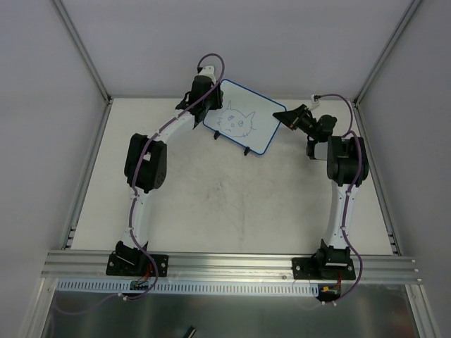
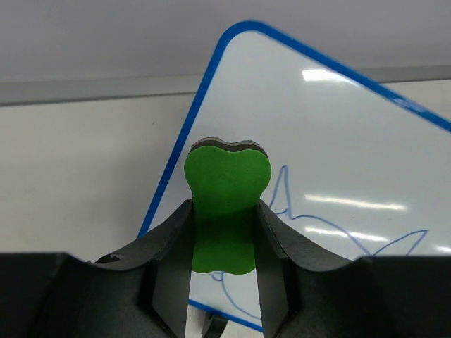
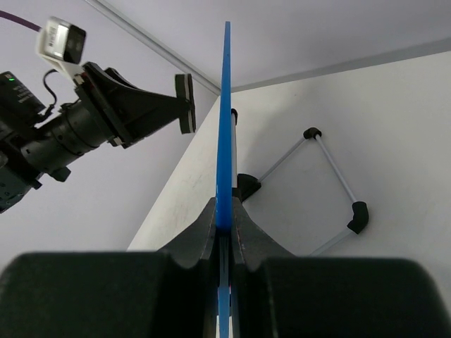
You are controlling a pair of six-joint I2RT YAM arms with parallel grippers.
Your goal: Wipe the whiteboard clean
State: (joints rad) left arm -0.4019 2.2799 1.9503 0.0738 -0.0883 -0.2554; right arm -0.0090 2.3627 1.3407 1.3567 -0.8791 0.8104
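The whiteboard with blue rim and a thin cat-face drawing stands tilted at the back of the table on two black feet. My right gripper is shut on its right edge; the right wrist view shows the blue rim edge-on between the fingers. My left gripper is at the board's left edge, shut on the green bone-shaped eraser. In the left wrist view the eraser sits over the board's lower left part, beside the blue drawing lines. Whether it touches the surface I cannot tell.
The white table is walled by grey panels on three sides. A metal rail runs along the near edge with both arm bases. The board's wire stand with black corner pieces shows behind it in the right wrist view.
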